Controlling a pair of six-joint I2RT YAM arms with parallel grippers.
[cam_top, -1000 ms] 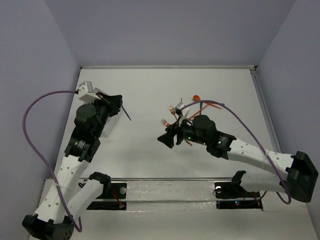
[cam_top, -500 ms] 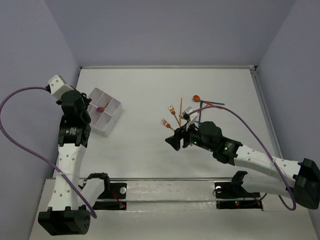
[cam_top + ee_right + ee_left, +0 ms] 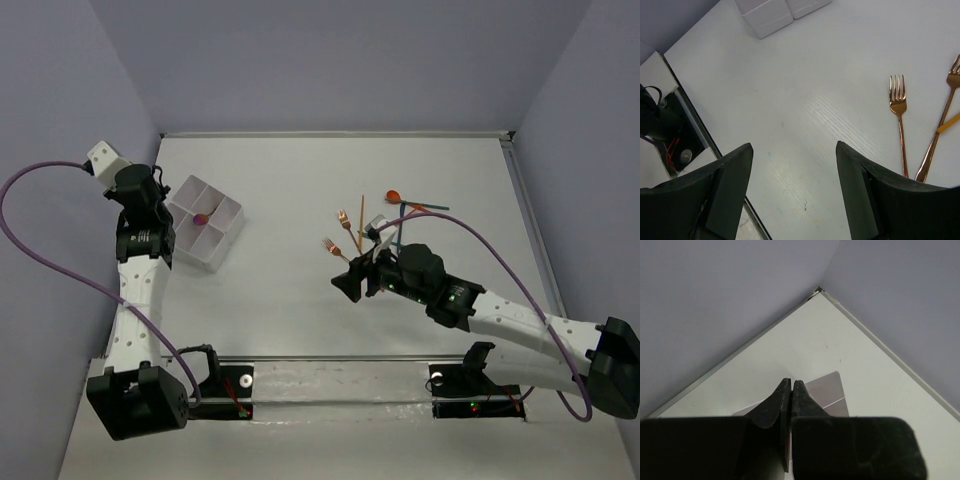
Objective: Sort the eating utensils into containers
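Left pincer (image 3: 791,383) pressed together at upper left by the tray (image 3: 226,245) — right pincer (image 3: 792,150) spread mid-frame, near a copper fork (image 3: 898,97).

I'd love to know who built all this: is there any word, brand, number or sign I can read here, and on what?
None: no view shows readable text.
The white divided plastic tray, the slender copper forks and the white-and-black robot arms show no lettering.
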